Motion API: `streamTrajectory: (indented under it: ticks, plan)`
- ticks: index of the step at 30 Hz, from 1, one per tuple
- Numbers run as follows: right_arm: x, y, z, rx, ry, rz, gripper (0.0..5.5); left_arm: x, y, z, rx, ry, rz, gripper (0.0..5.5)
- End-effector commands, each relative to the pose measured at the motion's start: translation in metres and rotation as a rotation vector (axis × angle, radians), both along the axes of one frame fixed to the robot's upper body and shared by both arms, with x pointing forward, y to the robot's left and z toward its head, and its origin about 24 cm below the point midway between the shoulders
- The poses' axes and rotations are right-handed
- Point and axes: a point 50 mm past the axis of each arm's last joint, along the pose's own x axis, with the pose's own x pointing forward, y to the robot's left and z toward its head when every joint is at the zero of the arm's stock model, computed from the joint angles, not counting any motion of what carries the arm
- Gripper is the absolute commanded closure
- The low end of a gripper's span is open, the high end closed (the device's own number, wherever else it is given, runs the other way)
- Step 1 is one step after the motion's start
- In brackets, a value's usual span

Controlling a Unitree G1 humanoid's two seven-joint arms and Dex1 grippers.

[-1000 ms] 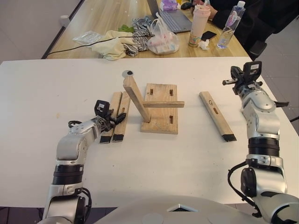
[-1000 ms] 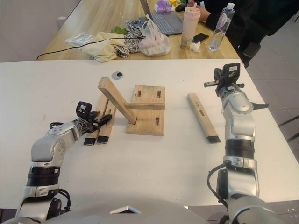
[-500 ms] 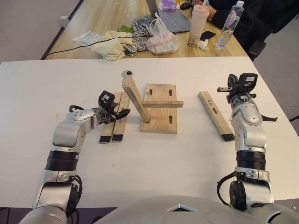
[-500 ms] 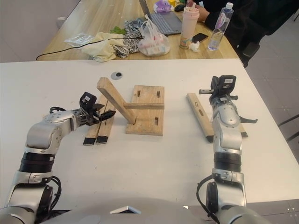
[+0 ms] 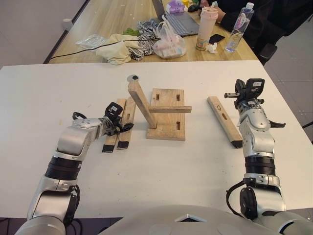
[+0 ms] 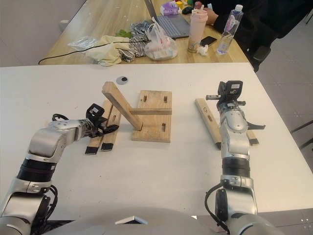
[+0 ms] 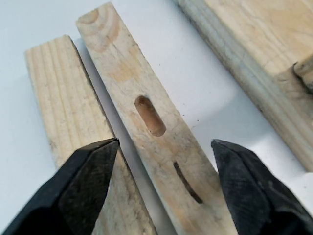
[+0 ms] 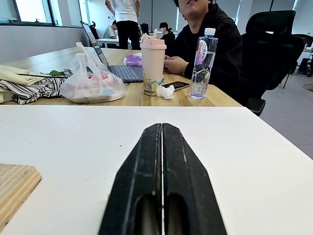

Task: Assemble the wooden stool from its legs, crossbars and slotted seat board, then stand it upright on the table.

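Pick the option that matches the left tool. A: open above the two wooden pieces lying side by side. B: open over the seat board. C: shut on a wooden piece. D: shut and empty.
A: the left tool has its fingers spread wide, one to each side of the slotted piece in the pair of wooden pieces, gripping nothing.
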Motion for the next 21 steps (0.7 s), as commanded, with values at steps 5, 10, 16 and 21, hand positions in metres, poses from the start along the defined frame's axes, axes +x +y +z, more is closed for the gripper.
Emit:
streamTrajectory:
  ticks: [5, 10, 16, 21]
  plan:
    - [0.009, 0.006, 0.005, 0.016, -0.034, 0.007, 5.50, 0.014, 0.012, -0.004, 0.044, 0.029, 0.073, 2.03]
    - [0.006, -0.001, 0.004, 0.002, -0.020, -0.003, 5.50, 0.027, 0.009, 0.025, 0.005, -0.027, 0.048, 2.03]
    - [0.008, 0.003, 0.003, 0.011, -0.020, 0.000, 5.50, 0.011, 0.015, 0.007, 0.052, 0.071, 0.015, 2.31]
    - [0.013, 0.004, 0.009, 0.007, -0.050, -0.014, 5.50, -0.011, 0.025, -0.003, 0.092, 0.129, -0.010, 3.04]
